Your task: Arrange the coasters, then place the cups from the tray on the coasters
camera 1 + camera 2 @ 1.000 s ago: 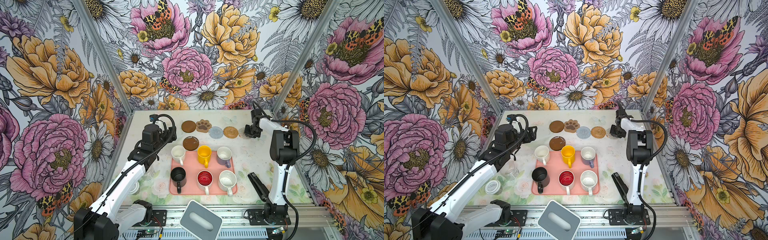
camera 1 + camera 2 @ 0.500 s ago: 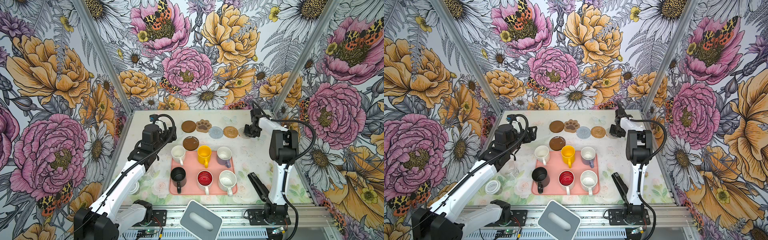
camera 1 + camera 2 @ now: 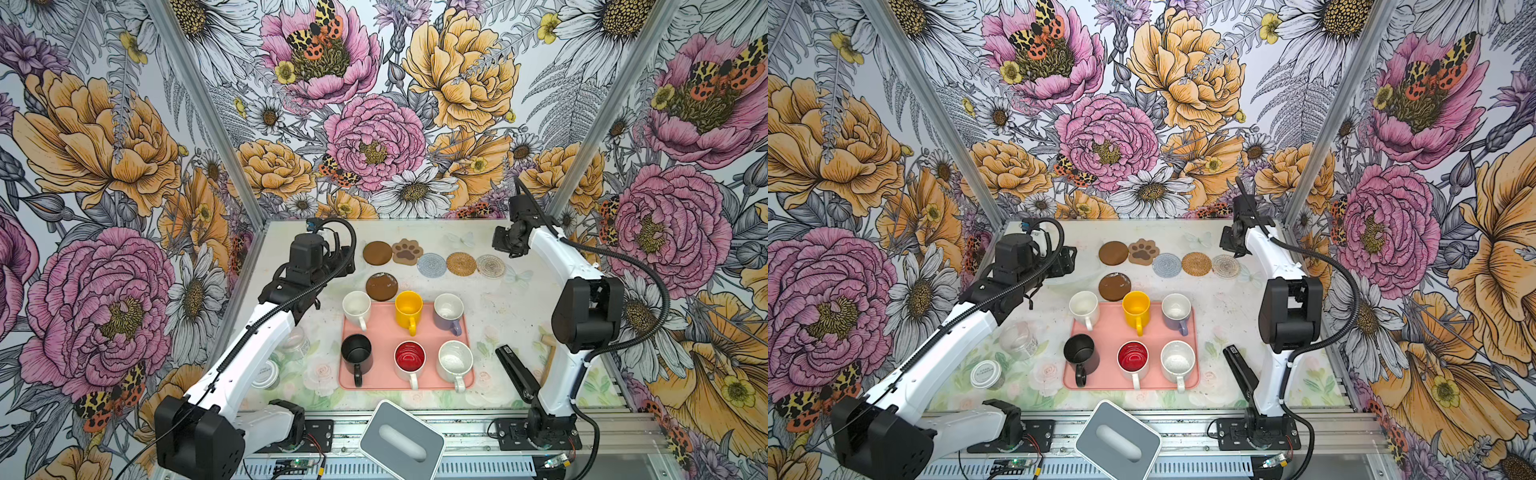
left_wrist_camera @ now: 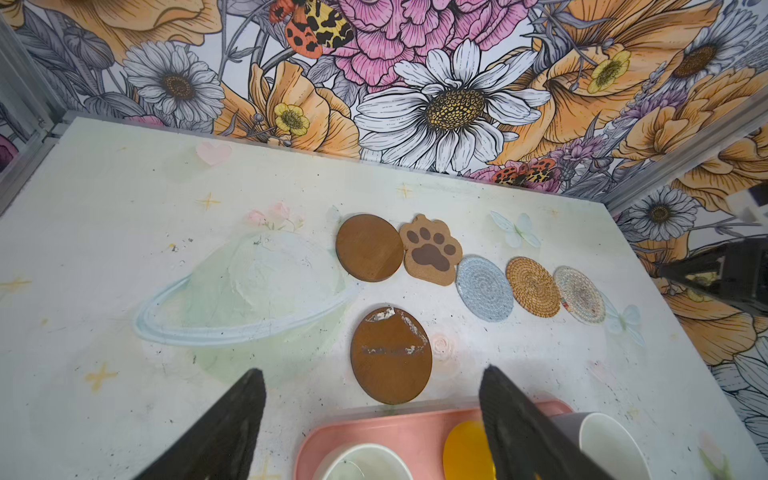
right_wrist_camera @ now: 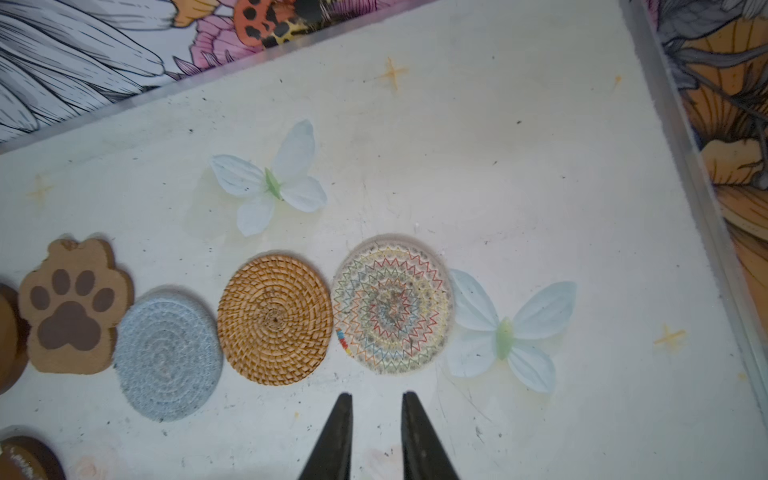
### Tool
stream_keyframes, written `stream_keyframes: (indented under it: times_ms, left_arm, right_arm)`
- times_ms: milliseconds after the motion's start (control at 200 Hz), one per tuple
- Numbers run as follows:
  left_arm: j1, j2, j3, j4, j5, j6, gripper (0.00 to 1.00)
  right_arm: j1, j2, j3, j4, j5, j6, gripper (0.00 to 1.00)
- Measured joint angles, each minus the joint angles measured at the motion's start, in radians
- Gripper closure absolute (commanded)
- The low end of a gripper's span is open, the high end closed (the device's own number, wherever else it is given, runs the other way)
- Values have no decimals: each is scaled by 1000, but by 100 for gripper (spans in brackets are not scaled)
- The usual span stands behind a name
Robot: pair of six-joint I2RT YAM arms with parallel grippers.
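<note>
Five coasters lie in a back row: brown disc (image 3: 377, 252), paw (image 3: 407, 251), grey woven (image 3: 431, 264), rattan (image 3: 461, 263) and cream patterned one (image 5: 390, 303). A second brown disc (image 4: 390, 355) lies alone in front, beside the pink tray (image 3: 386, 374). Several cups stand on the tray, among them cream-white (image 3: 356, 305), yellow (image 3: 408, 305) and black (image 3: 356, 351). My left gripper (image 4: 372, 372) hovers open over the tray's far edge, facing the lone disc. My right gripper (image 5: 377, 395) is shut to a narrow slit, empty, just short of the cream patterned coaster.
A grey-white slotted box (image 3: 401, 436) sits at the front edge. A black stapler-like bar (image 3: 515, 370) lies right of the tray. A glass jar (image 3: 1019, 338) and a lidded jar (image 3: 986, 374) stand left of it, under the left arm.
</note>
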Motion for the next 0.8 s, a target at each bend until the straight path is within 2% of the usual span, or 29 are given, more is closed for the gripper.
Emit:
stream_keyframes:
  times_ms: [135, 355, 485, 621, 796]
  left_arm:
    - [-38, 138, 153, -75, 8, 56, 18]
    - [-81, 461, 443, -226, 54, 119, 18]
    - [-109, 648, 594, -325, 55, 139, 17]
    - [-149, 782, 663, -406, 53, 151, 17]
    - [-187, 862, 679, -468, 53, 151, 16]
  right_arm:
    - [69, -120, -66, 58, 10, 34, 74]
    - [206, -338, -354, 208, 14, 163, 72]
    - [269, -407, -430, 254, 34, 230, 71]
    - [312, -469, -482, 310, 67, 288, 71]
    - [320, -584, -587, 373, 100, 350, 71]
